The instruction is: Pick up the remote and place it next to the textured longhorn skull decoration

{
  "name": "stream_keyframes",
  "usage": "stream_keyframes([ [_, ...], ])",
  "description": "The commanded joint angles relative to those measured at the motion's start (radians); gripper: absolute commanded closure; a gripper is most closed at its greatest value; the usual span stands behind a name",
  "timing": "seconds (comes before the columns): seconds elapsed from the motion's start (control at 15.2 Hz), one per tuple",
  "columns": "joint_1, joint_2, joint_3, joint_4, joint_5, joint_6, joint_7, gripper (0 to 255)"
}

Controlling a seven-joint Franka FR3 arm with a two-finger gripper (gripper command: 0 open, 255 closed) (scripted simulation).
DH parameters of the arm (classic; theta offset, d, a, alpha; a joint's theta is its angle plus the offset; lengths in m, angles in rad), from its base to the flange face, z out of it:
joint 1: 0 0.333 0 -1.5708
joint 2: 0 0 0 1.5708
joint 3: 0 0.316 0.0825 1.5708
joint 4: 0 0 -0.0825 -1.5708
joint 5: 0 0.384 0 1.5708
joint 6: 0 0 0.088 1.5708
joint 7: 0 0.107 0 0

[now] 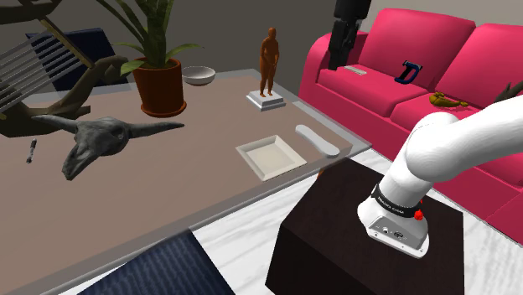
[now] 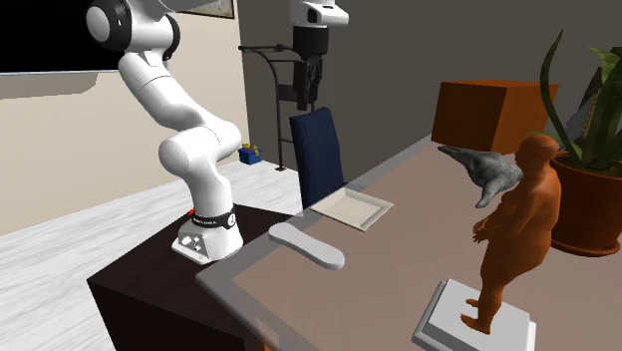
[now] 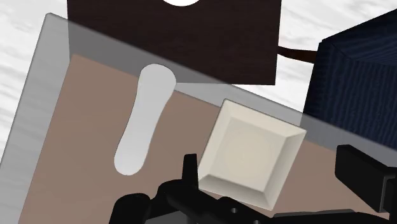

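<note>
The remote [image 1: 317, 139] is a white, elongated, rounded bar lying flat near the table edge closest to the stand; it also appears in the other views [image 2: 306, 244] [image 3: 145, 118]. The grey longhorn skull [image 1: 100, 141] [image 2: 483, 170] lies on the brown tabletop far across toward the shoulder view's left. My black gripper [image 1: 342, 59] [image 2: 304, 95] [image 3: 277, 175] hangs high above the table, open and holding nothing. Seen from the wrist, it is over the tray, with the remote off to one side of its fingers.
A shallow cream square tray [image 1: 271, 156] [image 3: 251, 153] sits beside the remote. A brown figurine [image 1: 268, 63], a potted plant [image 1: 159, 84] and a bowl [image 1: 199, 75] stand farther back. A pink sofa [image 1: 419, 75] and a blue chair [image 2: 317, 155] flank the table.
</note>
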Motion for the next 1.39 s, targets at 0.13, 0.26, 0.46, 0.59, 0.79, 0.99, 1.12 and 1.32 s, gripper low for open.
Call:
stream_keyframes([
  [0.13, -0.015, -0.015, -0.002, -0.074, -0.009, 0.066, 0.007, 0],
  [0.26, -0.03, -0.026, -0.005, -0.145, -0.019, 0.133, 0.014, 0],
  [0.46, -0.054, -0.032, -0.01, -0.244, -0.032, 0.236, 0.025, 0],
  [0.59, -0.071, -0.029, -0.013, -0.306, -0.042, 0.307, 0.033, 0],
  [0.79, -0.097, -0.013, -0.02, -0.391, -0.056, 0.419, 0.045, 0],
  [0.99, -0.125, 0.02, -0.028, -0.466, -0.071, 0.538, 0.057, 0],
  [1.12, -0.145, 0.052, -0.033, -0.51, -0.081, 0.622, 0.065, 0],
  [1.32, -0.177, 0.118, -0.043, -0.567, -0.098, 0.756, 0.077, 0],
])
